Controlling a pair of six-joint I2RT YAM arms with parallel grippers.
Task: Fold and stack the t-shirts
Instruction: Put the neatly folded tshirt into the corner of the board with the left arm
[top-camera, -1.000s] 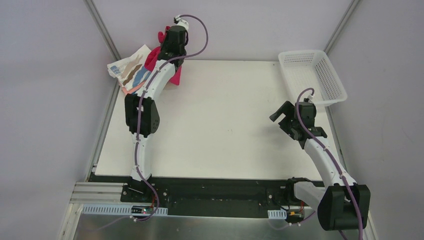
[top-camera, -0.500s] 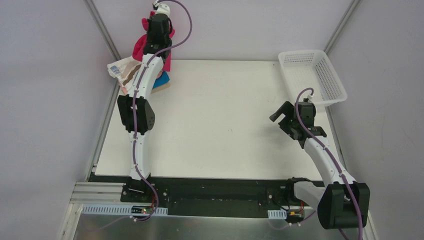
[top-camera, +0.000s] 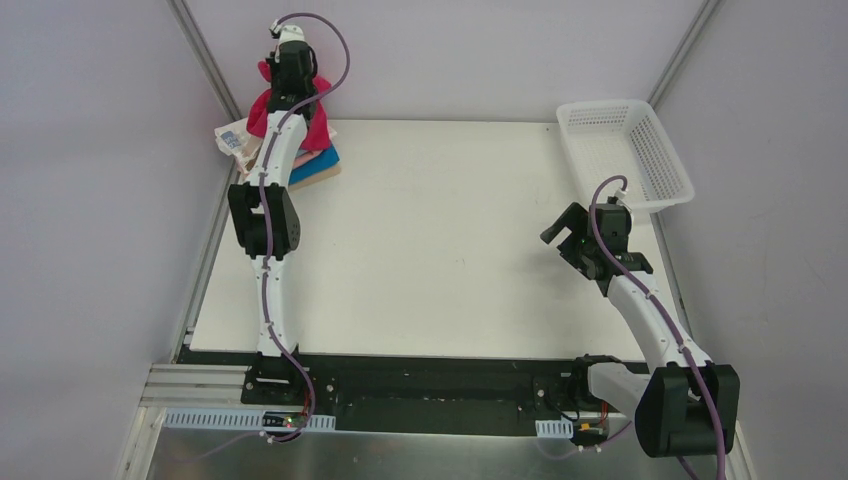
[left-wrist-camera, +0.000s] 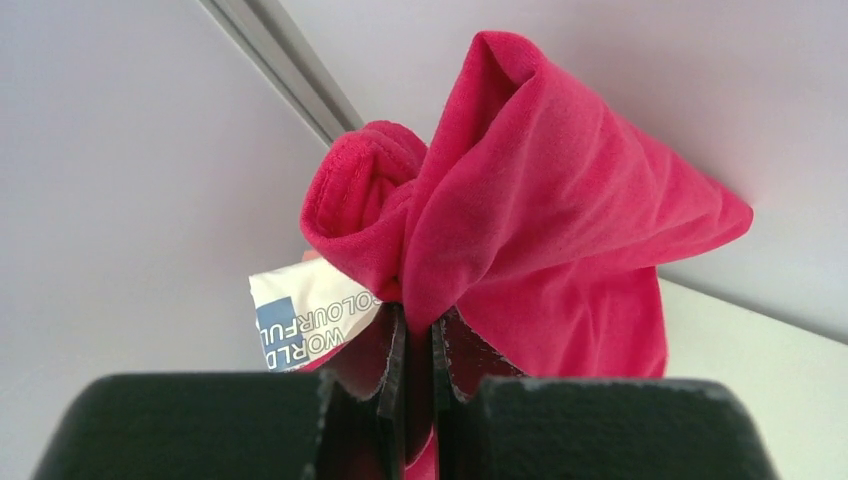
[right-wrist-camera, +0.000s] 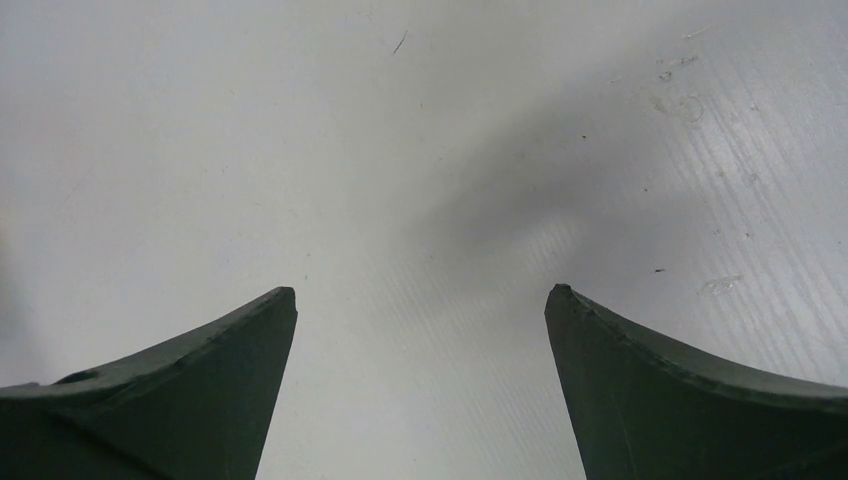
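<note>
Since a second ago the left claw (left-wrist-camera: 418, 322) has swung from the upper middle of the top view toward the upper left corner, taking the pink shirt (left-wrist-camera: 560, 230) along. Its two dark fingers are pinched almost shut on a bunched fold of that soft cloth, which hangs in a rumpled lump with a stitched hem curled on top. Below it, in the upper left corner of the smooth white bench (top-camera: 450, 250), lies a pile: a white shirt (top-camera: 230, 137) with streaks and printed letters, a blue shirt (top-camera: 320, 158) and a tan shirt (top-camera: 326, 172). The right claw (right-wrist-camera: 420, 300) hovers at the right, its pointed fingers spread wide, holding nothing. A white mesh basket (top-camera: 625, 150) sits upper right.
</note>
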